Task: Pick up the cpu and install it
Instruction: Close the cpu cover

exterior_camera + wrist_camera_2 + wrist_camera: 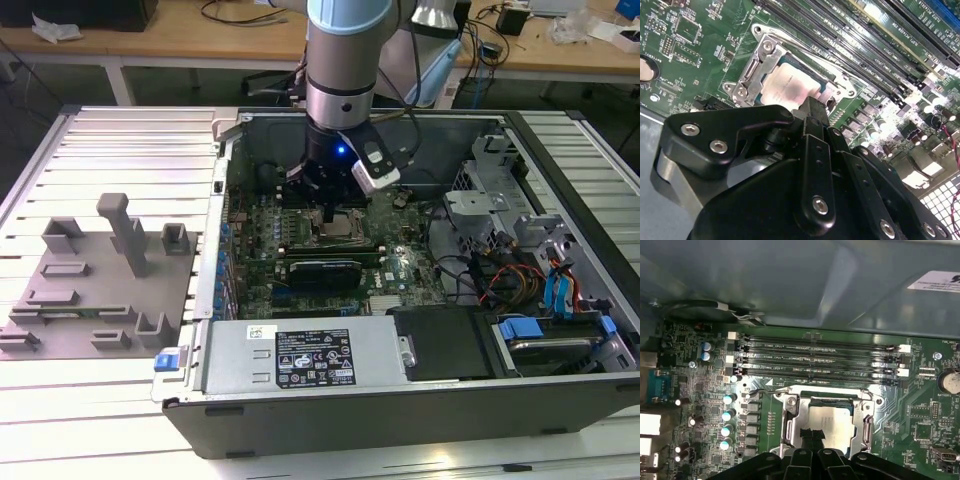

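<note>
The cpu (pixel 836 421) is a silver square lying flat inside the open metal socket frame (pixel 789 416) on the green motherboard. It also shows in the second wrist view as the cpu (pixel 782 84) within the socket frame (pixel 760 57). In the exterior view my gripper (pixel 330 213) hangs straight down into the computer case over the cpu (pixel 343 230). Its black fingertips (pixel 805 434) sit together over the near edge of the chip, and the gripper (pixel 813 106) is shut with nothing held. Whether the tips touch the chip is unclear.
Black memory slots (pixel 815 357) run beside the socket, and capacitors (pixel 729 415) stand on its other side. The case walls (pixel 225 190) enclose the board. A power supply (pixel 300 355) lies at the near side, with drive bays and cables (pixel 520 275) on the exterior view's right. A grey fixture plate with blocks (pixel 90 290) sits at the left.
</note>
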Robot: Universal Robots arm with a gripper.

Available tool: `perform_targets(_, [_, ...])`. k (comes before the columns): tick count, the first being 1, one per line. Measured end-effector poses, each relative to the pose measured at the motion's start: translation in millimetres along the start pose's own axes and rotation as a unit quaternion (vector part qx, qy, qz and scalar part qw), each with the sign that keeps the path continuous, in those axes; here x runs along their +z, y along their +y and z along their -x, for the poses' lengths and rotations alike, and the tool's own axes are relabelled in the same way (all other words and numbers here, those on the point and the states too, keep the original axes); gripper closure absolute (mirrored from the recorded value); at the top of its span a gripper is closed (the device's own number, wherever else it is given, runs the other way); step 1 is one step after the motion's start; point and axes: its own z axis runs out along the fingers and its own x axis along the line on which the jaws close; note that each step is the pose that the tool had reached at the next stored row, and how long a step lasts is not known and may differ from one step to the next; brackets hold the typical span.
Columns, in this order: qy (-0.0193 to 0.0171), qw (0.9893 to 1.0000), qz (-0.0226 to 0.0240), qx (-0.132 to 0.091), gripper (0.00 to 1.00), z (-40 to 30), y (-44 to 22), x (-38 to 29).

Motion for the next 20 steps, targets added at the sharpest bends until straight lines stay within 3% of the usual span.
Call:
perform_targets(3, [0.0000, 1.0000, -0.0001, 0.000, 0.89, -7.6, 0.5, 1.6])
perform_targets(9, [-0.0001, 1.0000, 0.0000, 0.000, 0.89, -9.2, 0.6, 2.1])
perform_targets(20, [-0.0013, 1.0000, -0.0001, 0.000, 0.89, -16.1, 0.2, 16.3])
